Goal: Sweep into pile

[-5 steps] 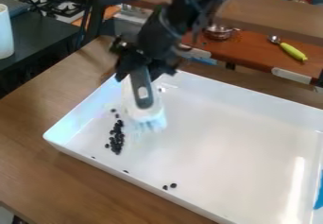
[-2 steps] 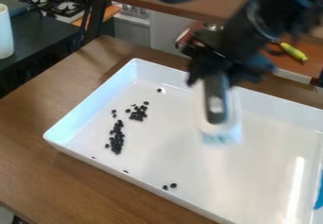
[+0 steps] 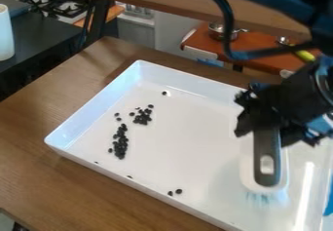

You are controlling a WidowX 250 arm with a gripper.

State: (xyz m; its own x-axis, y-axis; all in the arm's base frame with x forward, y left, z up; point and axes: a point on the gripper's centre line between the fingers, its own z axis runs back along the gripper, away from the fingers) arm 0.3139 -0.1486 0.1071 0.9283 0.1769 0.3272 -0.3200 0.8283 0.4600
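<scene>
Over the tray's [image 3: 201, 142] right side, the gripper [image 3: 268, 120], closed on the brush [image 3: 267, 149], has moved farther from 2 bean clusters [image 3: 121, 144]; merging them likely requires returning.

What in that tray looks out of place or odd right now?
Nothing looks damaged, but a few dark pieces in the white tray look astray: two by its near side and one toward the far side sit apart from the longer cluster and the smaller cluster.
</scene>
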